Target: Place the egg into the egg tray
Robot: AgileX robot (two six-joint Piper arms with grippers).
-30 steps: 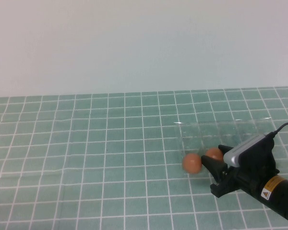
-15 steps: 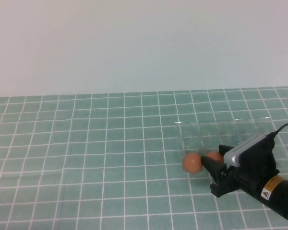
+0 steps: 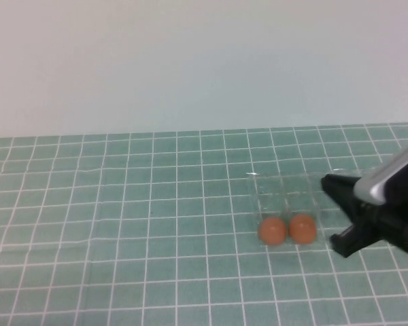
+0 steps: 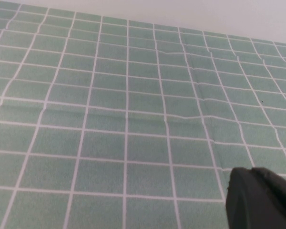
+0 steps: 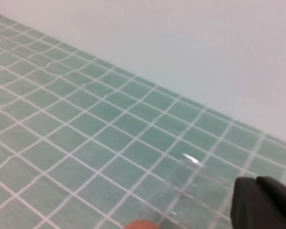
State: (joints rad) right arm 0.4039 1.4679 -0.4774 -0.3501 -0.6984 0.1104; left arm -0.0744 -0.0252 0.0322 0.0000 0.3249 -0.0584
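Since a second ago the right claw (image 3: pixel 341 212) has lifted up and back toward the right edge, clear of the small smooth orange-brown oval egg (image 3: pixel 302 229) it was crowding; that egg now sits fully in sight.

From the high view, the egg rests in the near row of the clear, colourless plastic egg tray (image 3: pixel 340 178), touching or just beside its look-alike second orange-brown egg (image 3: pixel 273 231) on its left. Whether that second egg sits in a cup or against the tray's corner cannot be told. The tray lies on the green tiled desk (image 3: pixel 122 224), visible mostly as glints. The right claw hangs to the right of both eggs, its two black fingers spread apart and holding nothing.

In the left wrist view, only a dark tip of the left claw (image 4: pixel 260 198) shows in a corner over bare green tiles; I cannot tell whether it is apart or together.

In the right wrist view, a black finger shows at the edge, the tray's clear rim (image 5: pixel 193 162) glints beside it, and a sliver of orange egg peeps in at the frame's border.
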